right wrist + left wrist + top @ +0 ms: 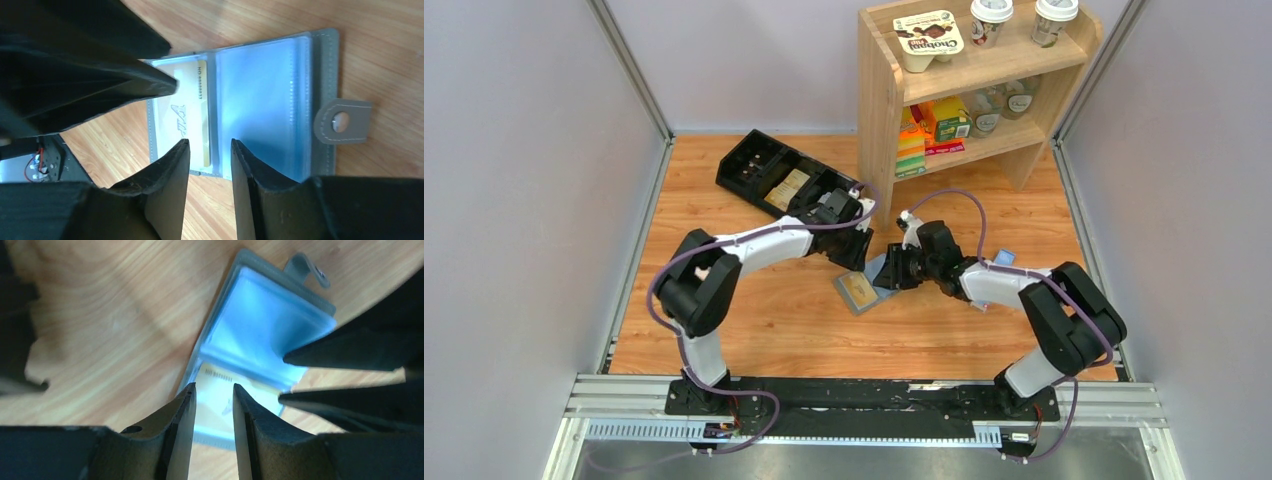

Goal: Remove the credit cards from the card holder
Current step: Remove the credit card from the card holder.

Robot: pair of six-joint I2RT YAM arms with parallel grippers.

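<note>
Wood bench [754, 320], card holder [260, 100] spread open.
My left hand [214, 386] and right hand [210, 141] hang over it, narrowly parted, empty.

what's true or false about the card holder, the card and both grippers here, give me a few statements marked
1. The card holder lies open on the table. True.
2. The beige credit card lies loose on the wood. False: it sits inside a clear sleeve.
3. The right gripper is shut on the snap tab. False: its jaws are apart and the tab lies free.
4. The left gripper hangs over the holder, jaws apart. True.
5. The black tray stands on the shelf. False: it lies on the table.
</note>
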